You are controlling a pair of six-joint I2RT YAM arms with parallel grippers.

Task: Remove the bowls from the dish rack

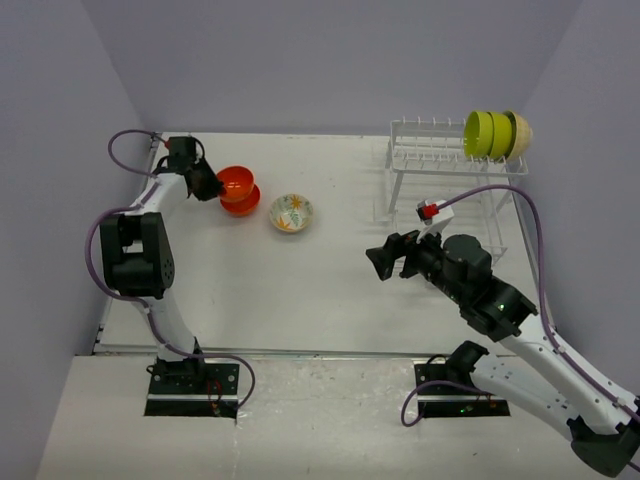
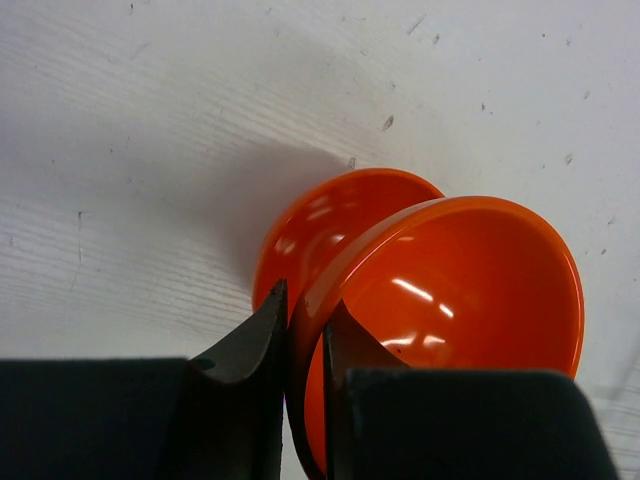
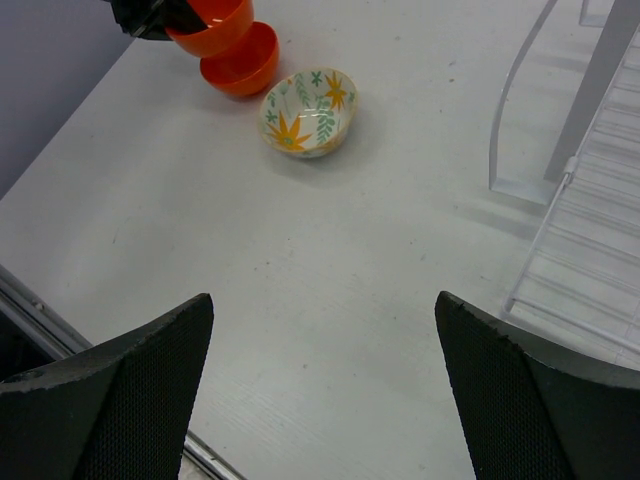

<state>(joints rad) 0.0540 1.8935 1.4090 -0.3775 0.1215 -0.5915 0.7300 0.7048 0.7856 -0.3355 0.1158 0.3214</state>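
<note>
My left gripper (image 1: 210, 185) (image 2: 305, 320) is shut on the rim of an orange bowl (image 1: 237, 182) (image 2: 450, 290), held tilted over a second orange bowl (image 1: 241, 206) (image 2: 330, 220) that sits on the table at the far left. Both show in the right wrist view, the held one (image 3: 215, 25) above the lower one (image 3: 240, 62). A white floral bowl (image 1: 291, 213) (image 3: 308, 110) sits on the table just right of them. Two lime green bowls (image 1: 480, 133) and a beige bowl (image 1: 522, 135) stand on edge on the dish rack (image 1: 440, 160). My right gripper (image 1: 383, 262) (image 3: 325, 390) is open and empty over the table's middle.
The rack's clear legs and lower wire shelf (image 3: 580, 230) stand close to the right of my right gripper. Purple walls close in the table on the left, the back and the right. The table's near edge (image 1: 300, 350) has a metal strip.
</note>
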